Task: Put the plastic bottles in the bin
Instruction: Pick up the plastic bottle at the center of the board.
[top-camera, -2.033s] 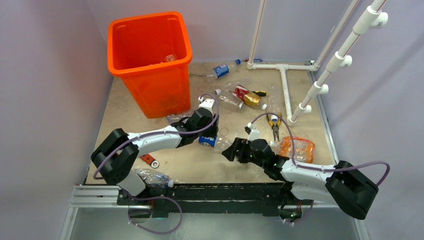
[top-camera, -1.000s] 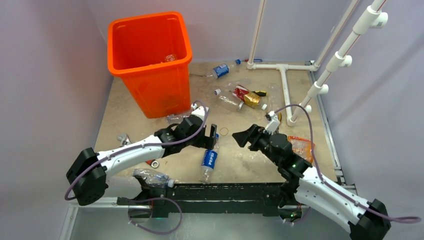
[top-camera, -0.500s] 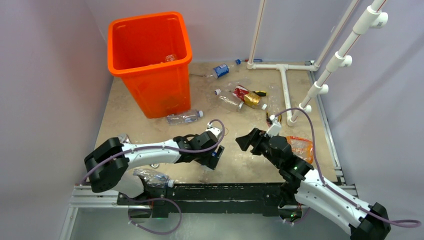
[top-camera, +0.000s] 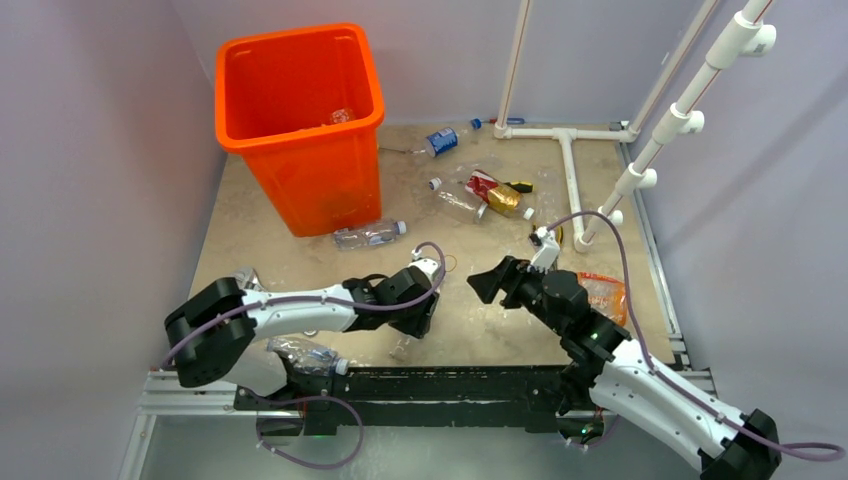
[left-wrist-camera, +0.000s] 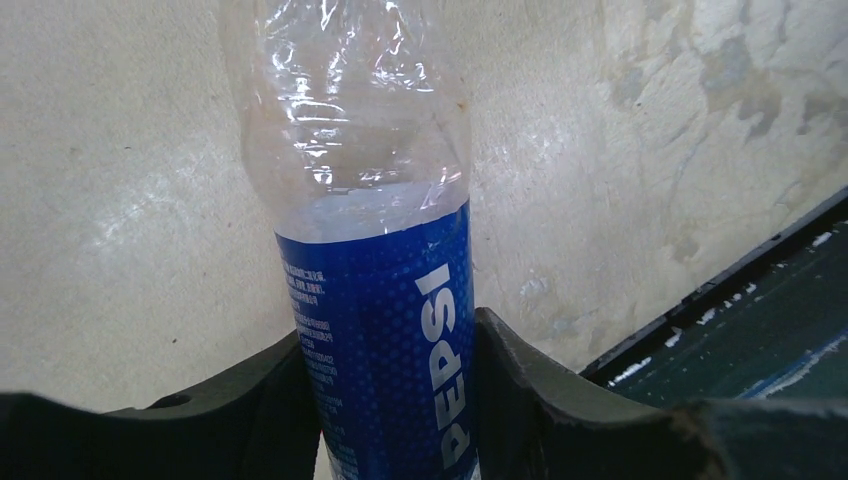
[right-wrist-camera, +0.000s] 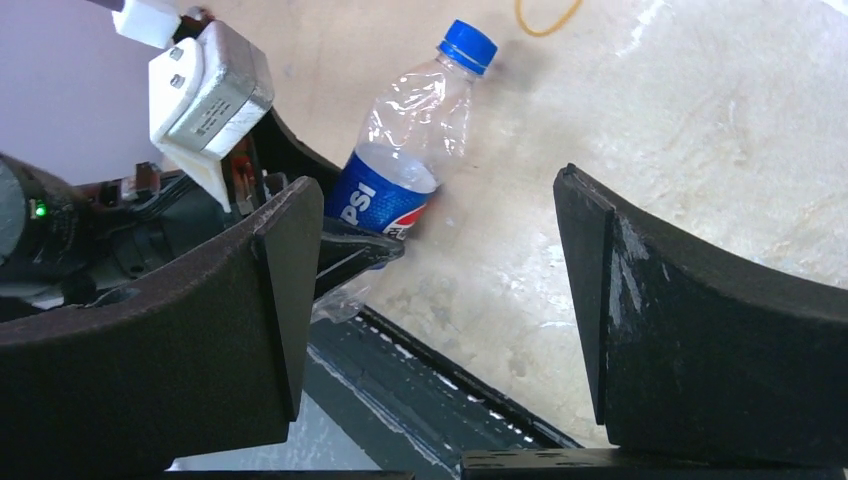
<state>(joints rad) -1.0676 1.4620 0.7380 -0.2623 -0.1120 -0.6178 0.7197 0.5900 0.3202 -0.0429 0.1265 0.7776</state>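
A Pepsi bottle (left-wrist-camera: 375, 330) with a blue label lies on the table near the front edge, and my left gripper (left-wrist-camera: 385, 400) is shut on its label, a jaw pressed to each side. From above, that left gripper (top-camera: 420, 318) covers most of the Pepsi bottle (top-camera: 402, 347). My right gripper (top-camera: 485, 286) hovers open and empty just to its right; the right wrist view shows the Pepsi bottle (right-wrist-camera: 400, 170) with its blue cap beyond the right gripper (right-wrist-camera: 435, 290). The orange bin (top-camera: 300, 120) stands at the back left. More plastic bottles lie loose: a clear one (top-camera: 368, 236), another Pepsi one (top-camera: 440, 140).
Several bottles and tools lie in a pile (top-camera: 485, 195) at the back middle. An orange-tinted bottle (top-camera: 605, 295) lies by my right arm, a crushed clear one (top-camera: 300, 352) at the front left. A white pipe frame (top-camera: 570, 160) stands at the back right. A black rail (top-camera: 440, 385) runs along the front edge.
My left gripper has dropped onto the Pepsi bottle near the front edge and closed on its label. The right gripper has risen and stays open.
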